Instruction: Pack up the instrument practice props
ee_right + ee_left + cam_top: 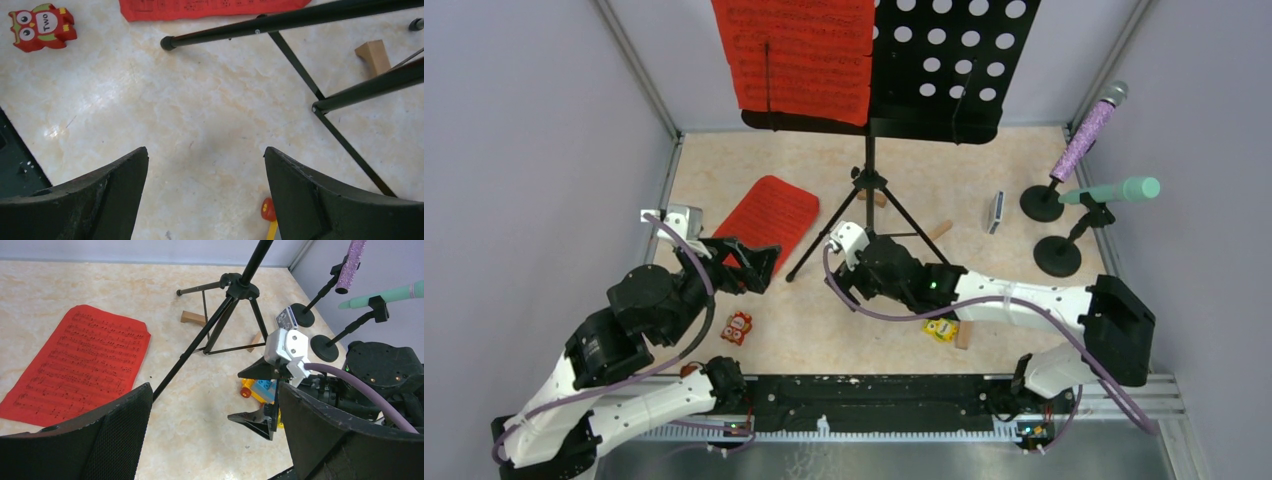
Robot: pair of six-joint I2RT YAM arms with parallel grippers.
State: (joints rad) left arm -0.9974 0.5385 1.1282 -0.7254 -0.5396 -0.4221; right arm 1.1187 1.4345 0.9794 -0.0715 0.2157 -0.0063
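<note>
The black perforated music rack (pixel 944 60) stands at the back on tripod legs (pixel 869 190), with red sheet-music pages (pixel 799 55) on its left half. Another red sheet (pixel 772 215) lies flat on the table and shows in the left wrist view (pixel 80 362). The purple microphone (pixel 1089 135) and the mint-green microphone (pixel 1114 190) sit in two black round-based holders (pixel 1041 203) at the right. My left gripper (pixel 769 265) is open and empty beside the flat sheet (pixel 214 390). My right gripper (pixel 849 268) is open and empty near the tripod legs (pixel 206 150).
A red owl toy (pixel 737 327) and a yellow-and-blue toy brick car (pixel 941 330) lie near the front. Wooden blocks (pixel 872 197) lie under the tripod. A small silver object (pixel 995 212) lies by the holders. Walls close in three sides.
</note>
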